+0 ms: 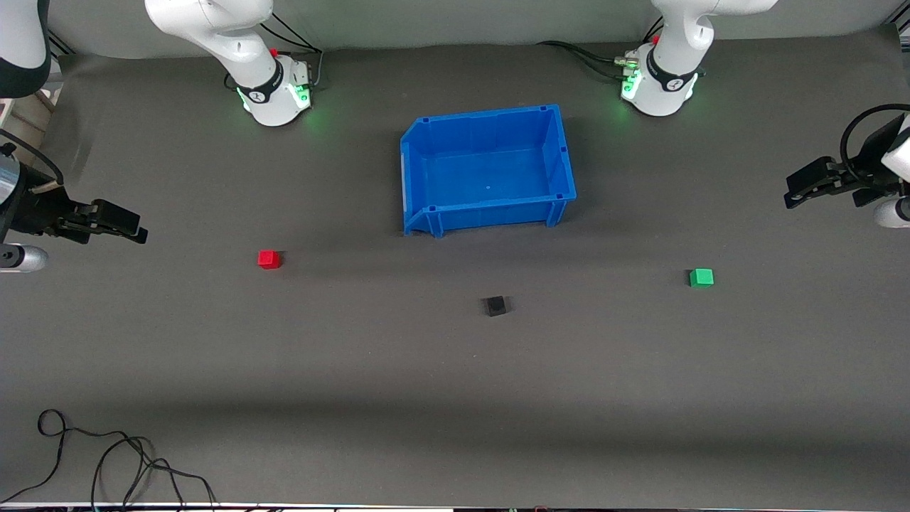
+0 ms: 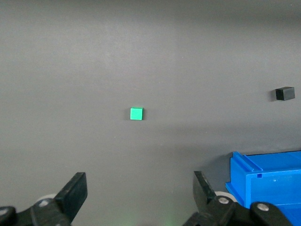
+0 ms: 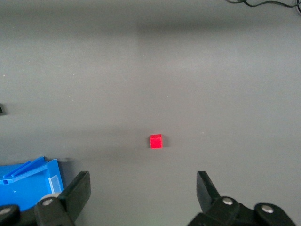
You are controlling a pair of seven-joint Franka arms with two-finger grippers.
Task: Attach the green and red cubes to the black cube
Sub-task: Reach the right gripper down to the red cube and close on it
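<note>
The black cube (image 1: 495,306) sits on the dark grey mat, nearer the front camera than the blue bin; it also shows in the left wrist view (image 2: 284,93). The red cube (image 1: 269,259) lies toward the right arm's end and shows in the right wrist view (image 3: 156,141). The green cube (image 1: 701,277) lies toward the left arm's end and shows in the left wrist view (image 2: 136,113). My left gripper (image 1: 795,194) is open and empty, up over the mat at its end. My right gripper (image 1: 135,229) is open and empty, up over the mat at its end.
An empty blue bin (image 1: 561,153) stands mid-table between the arm bases; its corner shows in the left wrist view (image 2: 263,188) and the right wrist view (image 3: 28,179). A loose black cable (image 1: 106,455) lies near the mat's front edge at the right arm's end.
</note>
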